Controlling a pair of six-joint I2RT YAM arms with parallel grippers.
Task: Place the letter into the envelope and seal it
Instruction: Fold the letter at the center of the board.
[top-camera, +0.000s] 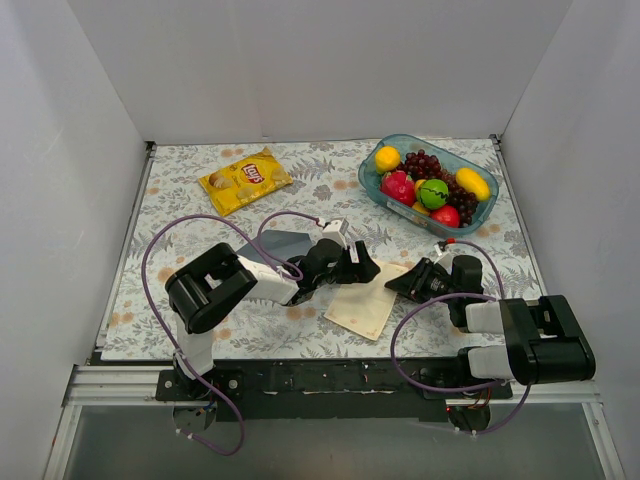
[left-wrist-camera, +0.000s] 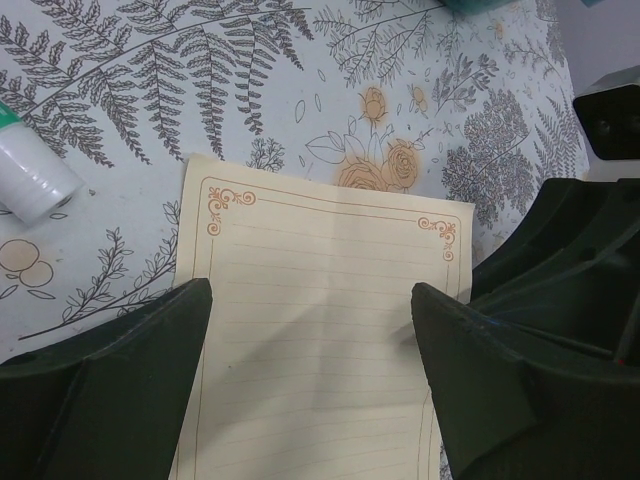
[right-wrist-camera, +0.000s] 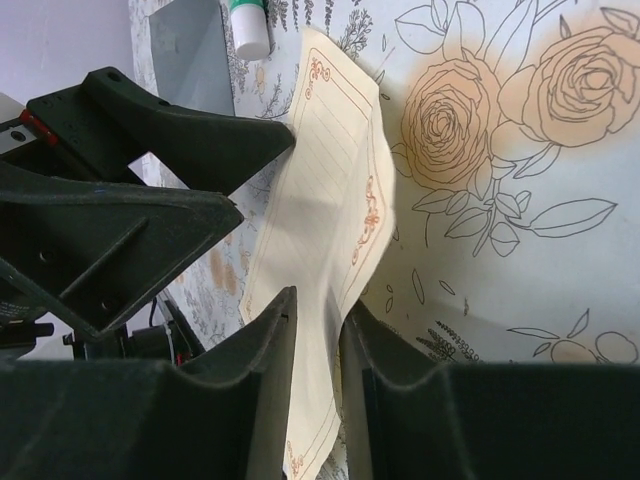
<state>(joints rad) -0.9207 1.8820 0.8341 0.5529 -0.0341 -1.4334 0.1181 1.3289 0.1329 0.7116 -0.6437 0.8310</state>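
- From above: finds the letter (top-camera: 368, 305) lying on the bench (top-camera: 320, 190) near the front edge, outside the envelope (top-camera: 272, 243). Puts the envelope flat just left of it, partly under the left arm. Places the left tool (top-camera: 362, 266) over the sheet's far-left corner and the right tool (top-camera: 392, 287) at its right edge. Leaves the bag (top-camera: 245, 180) and fruit tray (top-camera: 486, 212) well apart at the back.
- From the left wrist: looks down on the letter's bordered top edge. Shows the left tool's fingers (left-wrist-camera: 130, 390) wide apart, one over each side of the sheet, gripping nothing. Cannot tell whether touching the paper. Catches a white tube (left-wrist-camera: 35, 180) on the bench off to the left.
- From the right wrist: shows the right tool closing on the letter's edge, not yet pinching the sheet but bowing it up off the bench. Glimpses the envelope beyond, with nothing entering it.
- Progress, by judgement: early.
  - Done: the right tool brought around one edge of the letter, not yet closed.
  - Left: gripping the letter, opening the envelope, sliding the letter in, folding the flap down and sealing it.
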